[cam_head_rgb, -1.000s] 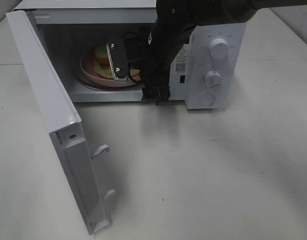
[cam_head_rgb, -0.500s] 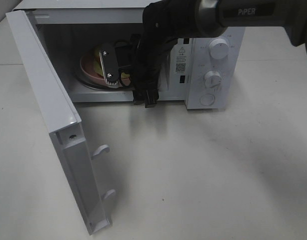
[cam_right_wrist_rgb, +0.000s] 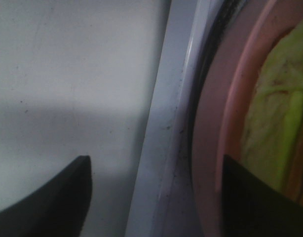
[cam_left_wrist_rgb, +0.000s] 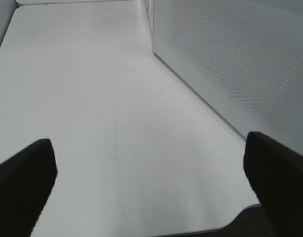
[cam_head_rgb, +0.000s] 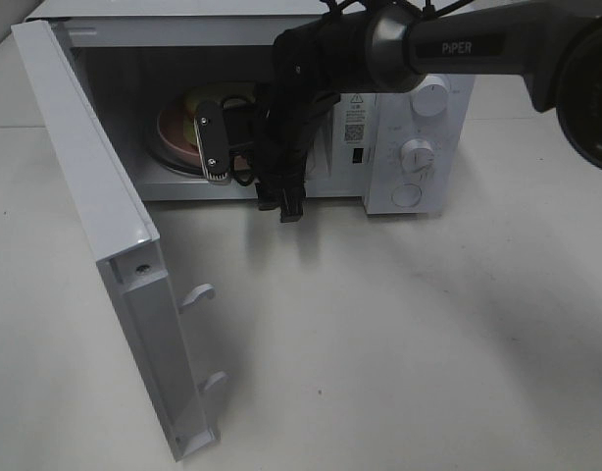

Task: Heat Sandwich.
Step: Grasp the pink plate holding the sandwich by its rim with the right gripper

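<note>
On the high view, nearest you, the microwave door (cam_head_rgb: 105, 245) stands swung wide over the table (cam_head_rgb: 399, 334). Your right tool (cam_head_rgb: 215, 142) sits at the cavity mouth; its wrist view shows the jaws apart, holding nothing. Behind it, the sandwich (cam_head_rgb: 195, 110) rests on the pink plate (cam_right_wrist_rgb: 210, 123) inside. Only the left wrist view shows your left tool (cam_left_wrist_rgb: 151, 187), spread wide over bare table.

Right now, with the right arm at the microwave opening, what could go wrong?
1. The right end effector sits at the cavity mouth beside the pink plate; a sideways pull could clip its rim and shift the sandwich.
2. The arm's cables hang over the microwave sill and might snag.
3. The microwave door stands wide open; closing it early would hit the arm.
</note>
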Available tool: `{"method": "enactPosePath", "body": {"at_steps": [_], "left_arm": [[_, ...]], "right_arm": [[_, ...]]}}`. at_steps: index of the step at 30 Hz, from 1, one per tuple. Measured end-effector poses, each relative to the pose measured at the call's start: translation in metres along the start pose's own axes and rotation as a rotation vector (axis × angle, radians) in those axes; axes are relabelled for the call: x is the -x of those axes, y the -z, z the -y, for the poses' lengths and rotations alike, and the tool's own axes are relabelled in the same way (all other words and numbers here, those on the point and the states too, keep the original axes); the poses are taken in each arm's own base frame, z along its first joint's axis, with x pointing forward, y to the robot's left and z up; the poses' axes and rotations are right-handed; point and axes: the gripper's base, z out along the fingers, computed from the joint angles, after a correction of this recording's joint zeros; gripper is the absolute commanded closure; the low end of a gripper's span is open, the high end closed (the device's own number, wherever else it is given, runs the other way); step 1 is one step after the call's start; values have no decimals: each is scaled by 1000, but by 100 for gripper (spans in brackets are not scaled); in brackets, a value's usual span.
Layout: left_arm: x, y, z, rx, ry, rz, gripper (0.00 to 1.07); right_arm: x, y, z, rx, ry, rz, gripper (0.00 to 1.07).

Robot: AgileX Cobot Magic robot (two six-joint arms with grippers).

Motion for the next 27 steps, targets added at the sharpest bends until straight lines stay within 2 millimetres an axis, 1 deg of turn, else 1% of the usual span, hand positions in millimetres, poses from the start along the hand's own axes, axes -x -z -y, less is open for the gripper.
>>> {"method": "enactPosePath", "body": {"at_steps": [1,3,4,5,20,27], "left_arm": [[0,0,0,0,0,0,9],[0,0,0,0,0,0,9],[0,0,0,0,0,0,9],[0,0,0,0,0,0,9],[0,0,0,0,0,0,9],[0,0,0,0,0,0,9]], "right_arm": [[0,0,0,0,0,0,61],[0,0,1,-9,0,4,81],[1,1,2,-21,1,8,100],[1,1,4,-27,-5,10,107],[1,2,5,-27,-13,8,107],[1,3,4,-18,22,-1,107]]}}
